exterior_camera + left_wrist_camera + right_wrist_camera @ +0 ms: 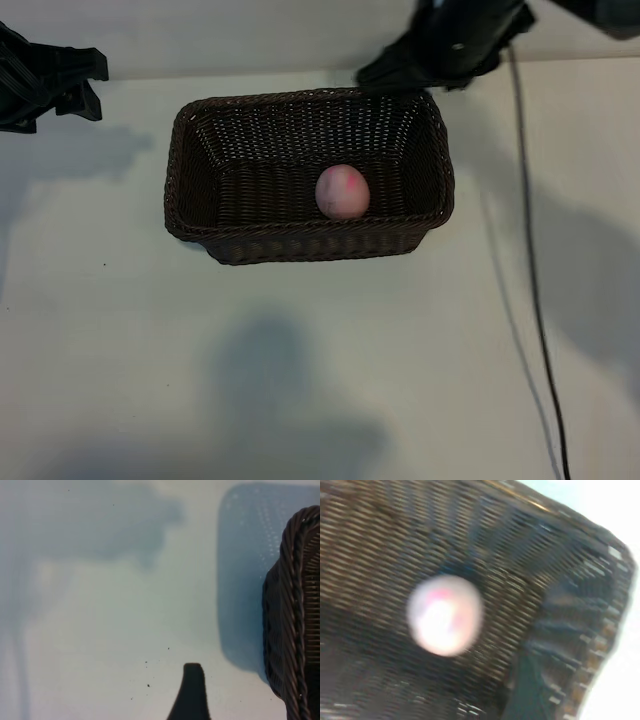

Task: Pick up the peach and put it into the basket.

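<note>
The peach (342, 192), a small pale-pink ball with a magenta blotch, lies loose on the floor of the dark-brown wicker basket (300, 228), right of its middle. My right gripper (395, 80) hovers over the basket's back right rim, open, with nothing in it. The right wrist view looks down into the basket (580, 605) at the peach (445, 615), which is free of my fingers; one dark finger (530, 690) shows beside the corner. My left gripper (98, 88) is parked at the far left back, open and empty. One of its fingertips (192, 672) shows over bare table beside the basket's end (295, 620).
A black cable (530, 270) runs down the white table (300, 380) to the right of the basket. Bare table surrounds the basket on the left and front sides.
</note>
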`<state>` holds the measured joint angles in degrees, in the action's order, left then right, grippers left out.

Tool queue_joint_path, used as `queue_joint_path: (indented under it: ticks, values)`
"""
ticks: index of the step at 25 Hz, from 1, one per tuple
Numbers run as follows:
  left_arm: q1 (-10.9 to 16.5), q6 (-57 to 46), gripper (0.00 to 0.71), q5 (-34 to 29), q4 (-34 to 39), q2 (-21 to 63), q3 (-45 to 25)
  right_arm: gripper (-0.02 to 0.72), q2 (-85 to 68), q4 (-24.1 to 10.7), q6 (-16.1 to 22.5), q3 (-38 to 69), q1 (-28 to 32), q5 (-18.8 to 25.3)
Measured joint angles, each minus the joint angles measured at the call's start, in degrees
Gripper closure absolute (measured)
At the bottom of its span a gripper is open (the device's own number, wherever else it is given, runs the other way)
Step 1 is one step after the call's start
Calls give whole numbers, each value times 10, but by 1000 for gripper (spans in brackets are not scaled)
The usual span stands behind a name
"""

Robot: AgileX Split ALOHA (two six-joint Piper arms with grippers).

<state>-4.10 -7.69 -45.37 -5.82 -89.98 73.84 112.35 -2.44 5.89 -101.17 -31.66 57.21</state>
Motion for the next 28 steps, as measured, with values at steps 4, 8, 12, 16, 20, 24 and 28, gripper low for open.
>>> queue_joint_path:
  ticks: [4,8,12,16,20,24,28]
  values:
    - [0,0,119,0,0,0,0,191,0,-1,0,0,47,18]
    - [0,0,119,0,0,0,0,191,0,-1,-2,0,90,47]
    - [0,0,119,0,0,0,0,193,0,-1,-5,0,110,57]
    - [0,0,119,0,0,0,0,193,0,-1,-6,0,112,61]
    - [0,0,119,0,0,0,0,193,0,-1,-6,0,112,61]
    - [0,0,119,0,0,0,0,193,0,-1,-6,0,112,57]
    - [0,0,119,0,0,0,0,193,0,-1,-6,0,112,56]
